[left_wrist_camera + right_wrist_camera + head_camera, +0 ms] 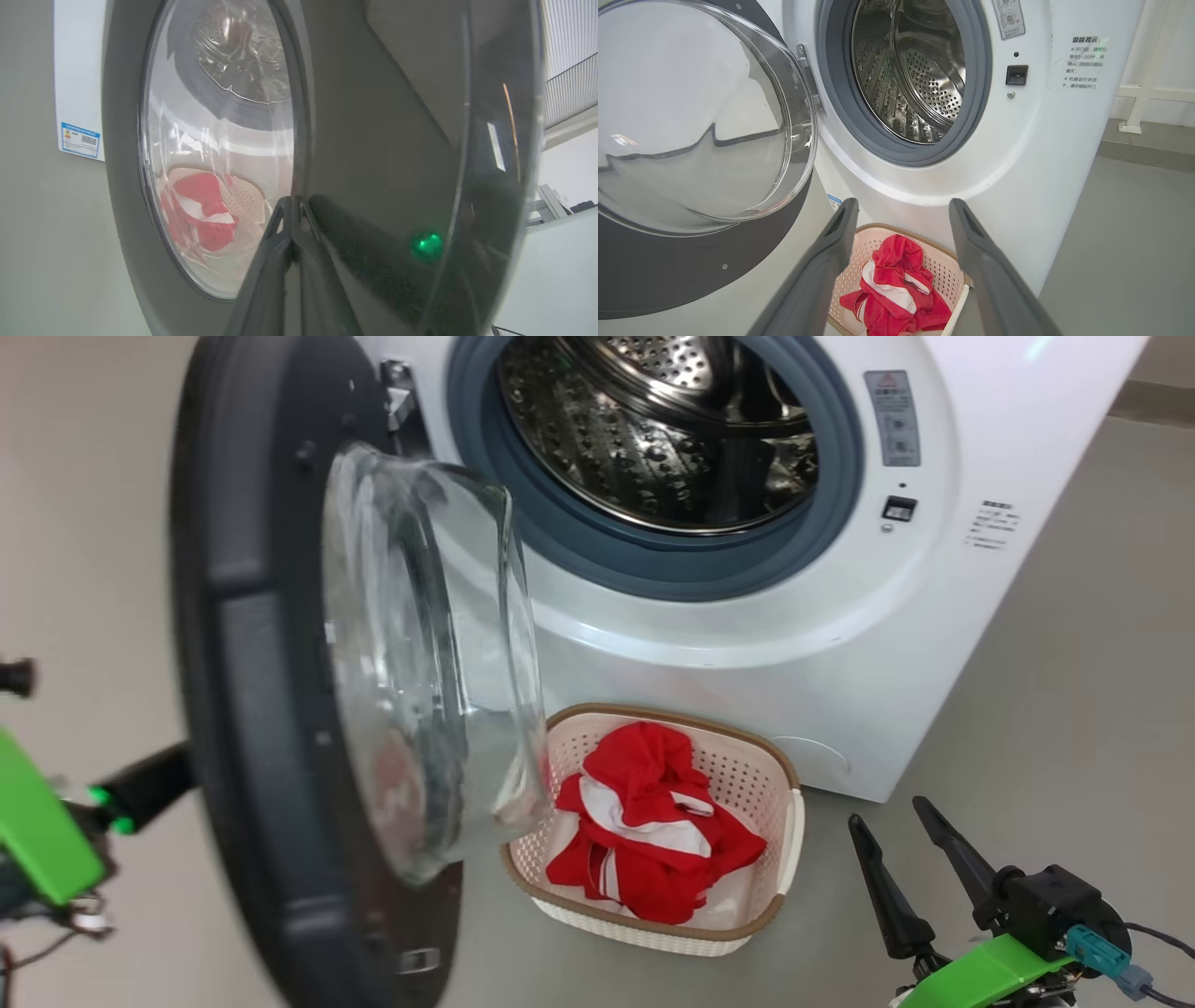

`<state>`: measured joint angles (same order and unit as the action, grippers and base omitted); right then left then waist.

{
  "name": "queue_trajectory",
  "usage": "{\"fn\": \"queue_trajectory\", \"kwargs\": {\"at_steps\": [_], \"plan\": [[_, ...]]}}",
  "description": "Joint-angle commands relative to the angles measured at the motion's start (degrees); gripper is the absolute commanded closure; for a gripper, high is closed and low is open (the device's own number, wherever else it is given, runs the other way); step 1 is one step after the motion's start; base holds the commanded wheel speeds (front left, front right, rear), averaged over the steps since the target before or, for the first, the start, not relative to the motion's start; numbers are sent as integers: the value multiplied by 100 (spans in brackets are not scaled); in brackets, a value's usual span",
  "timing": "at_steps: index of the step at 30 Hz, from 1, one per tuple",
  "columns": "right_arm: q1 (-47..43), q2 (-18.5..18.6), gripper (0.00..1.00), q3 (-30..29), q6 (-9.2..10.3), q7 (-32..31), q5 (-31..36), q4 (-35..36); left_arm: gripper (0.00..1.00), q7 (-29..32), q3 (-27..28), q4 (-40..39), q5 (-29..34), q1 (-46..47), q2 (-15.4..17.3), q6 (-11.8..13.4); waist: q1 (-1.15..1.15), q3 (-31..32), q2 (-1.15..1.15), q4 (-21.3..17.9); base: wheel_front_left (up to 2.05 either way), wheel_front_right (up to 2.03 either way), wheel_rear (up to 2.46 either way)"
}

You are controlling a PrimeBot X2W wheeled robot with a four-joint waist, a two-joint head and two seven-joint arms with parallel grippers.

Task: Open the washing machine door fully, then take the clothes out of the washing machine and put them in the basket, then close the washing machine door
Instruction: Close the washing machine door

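One washing machine (840, 644): white front-loader across the upper head view. Round opening uncovered; the steel drum (653, 439) shows no red cloth in the part visible, so emptying looks finished.
washing machine door (252, 709): swung wide on its hinge (400, 392) at the machine's left side. Glass bowl faces the opening, black outer face is turned toward the left arm. Closing it seems the only step left.
basket (775, 775): on the floor (1074, 663) at the foot of the machine, below the opening, one end hidden behind the door glass. Placed there, I judge, for a short drop from the drum.
clothes (653, 821): red with white bands, heaped inside the basket, nothing over the rim.
right gripper (887, 814): fingers spread wide, empty, low and to the right of the basket, apart from the door.
left gripper (293, 205): fingers pressed together, holding nothing, tips aimed at the door's glossy outer rim beside the window. Touching or just off: cannot tell, as reflections confuse it. Closed fingers make a stiff pusher, likely posed to shove the door shut.
watch: the basket sits near the door's arc, so clearance is uncertain.
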<state>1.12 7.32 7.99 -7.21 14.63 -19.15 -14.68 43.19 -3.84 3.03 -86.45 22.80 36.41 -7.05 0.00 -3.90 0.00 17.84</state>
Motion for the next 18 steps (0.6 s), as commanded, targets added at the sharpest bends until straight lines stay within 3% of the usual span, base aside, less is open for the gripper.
{"fn": "queue_trajectory", "kwargs": {"at_steps": [1,10,18], "plan": [[54,42,0,96,-28,37,5,156,100,-62,135,-342,17,203,127,-44,0,18,0,-115,0,0,0],[79,-21,0,28,-28,37,23,196,100,-672,-497,-717,324,602,-367,-44,0,-51,0,-472,0,0,0],[101,-65,0,-34,-28,37,30,213,100,-1487,-1056,-537,745,1057,-836,-44,0,-119,0,-737,0,0,0]]}}
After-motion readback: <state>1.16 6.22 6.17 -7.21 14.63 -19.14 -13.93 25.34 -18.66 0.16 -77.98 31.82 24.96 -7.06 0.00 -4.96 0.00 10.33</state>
